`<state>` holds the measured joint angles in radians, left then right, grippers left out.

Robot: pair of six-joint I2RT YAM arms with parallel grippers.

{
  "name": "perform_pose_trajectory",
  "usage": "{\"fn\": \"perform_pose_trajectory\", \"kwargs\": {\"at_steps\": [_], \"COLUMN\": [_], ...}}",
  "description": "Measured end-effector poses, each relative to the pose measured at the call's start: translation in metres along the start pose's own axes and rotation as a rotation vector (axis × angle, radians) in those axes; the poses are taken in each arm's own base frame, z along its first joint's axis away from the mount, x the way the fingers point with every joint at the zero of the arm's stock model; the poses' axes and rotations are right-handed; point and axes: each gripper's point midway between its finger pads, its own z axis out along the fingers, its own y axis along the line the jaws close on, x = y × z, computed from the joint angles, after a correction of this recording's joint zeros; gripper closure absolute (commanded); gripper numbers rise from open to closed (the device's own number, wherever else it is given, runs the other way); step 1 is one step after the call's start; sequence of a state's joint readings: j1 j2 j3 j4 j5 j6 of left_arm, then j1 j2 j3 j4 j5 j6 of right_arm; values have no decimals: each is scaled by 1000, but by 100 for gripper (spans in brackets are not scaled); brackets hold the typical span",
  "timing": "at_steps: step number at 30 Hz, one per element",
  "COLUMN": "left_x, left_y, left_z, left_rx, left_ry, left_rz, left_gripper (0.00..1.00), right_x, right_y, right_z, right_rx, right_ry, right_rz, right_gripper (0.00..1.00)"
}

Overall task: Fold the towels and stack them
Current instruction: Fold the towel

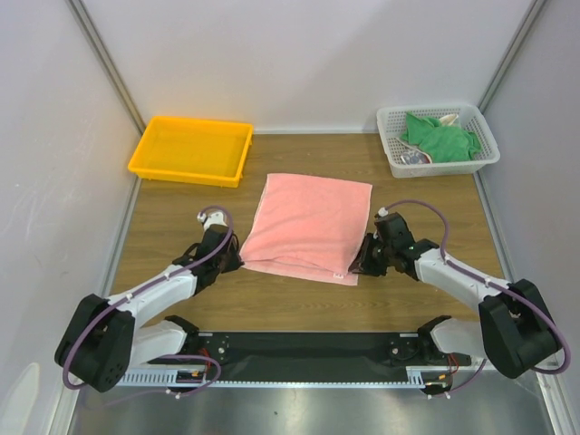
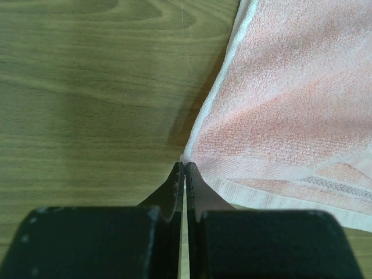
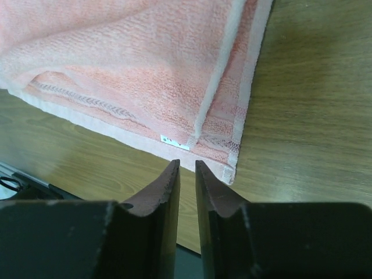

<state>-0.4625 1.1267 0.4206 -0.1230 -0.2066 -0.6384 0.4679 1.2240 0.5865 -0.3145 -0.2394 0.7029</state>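
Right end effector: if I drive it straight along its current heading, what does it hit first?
The pink towel. The right end effector points at the towel's near corner, whose stacked hems lie just ahead of the slightly parted fingertips. The depth of that gap is hard to judge.

Soft, even light is filling the overhead view, leaving only faint shadows. Close up, the salmon-pink terry towel (image 2: pixel 290 99) is casting a dark shadow on the brown wooden counter (image 2: pixel 87 87).
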Motion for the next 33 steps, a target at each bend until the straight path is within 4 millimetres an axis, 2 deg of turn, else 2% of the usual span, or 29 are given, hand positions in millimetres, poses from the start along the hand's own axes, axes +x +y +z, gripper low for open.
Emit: {"fn": "perform_pose_trajectory", "kwargs": {"at_steps": [13,27,31,33], "left_x": [8,8,8,8], "left_y": [3,2,2,2], "left_z": [4,4,4,4], "left_rx": [3,6,6,6], "left_ry": [4,6,6,6], "left_rz": [-13,-16,-16,-16], "left_gripper": [100,100,100,100], "right_x": [11,7,6,6], "right_y": [-5,-7,-5,-3], "right_z": [22,28,32,33], "right_rx": [45,62,56,51], "right_ry": [25,0,-2,-4], "right_rz": [34,42,47,44], "right_gripper": [72,70,71,78]}}
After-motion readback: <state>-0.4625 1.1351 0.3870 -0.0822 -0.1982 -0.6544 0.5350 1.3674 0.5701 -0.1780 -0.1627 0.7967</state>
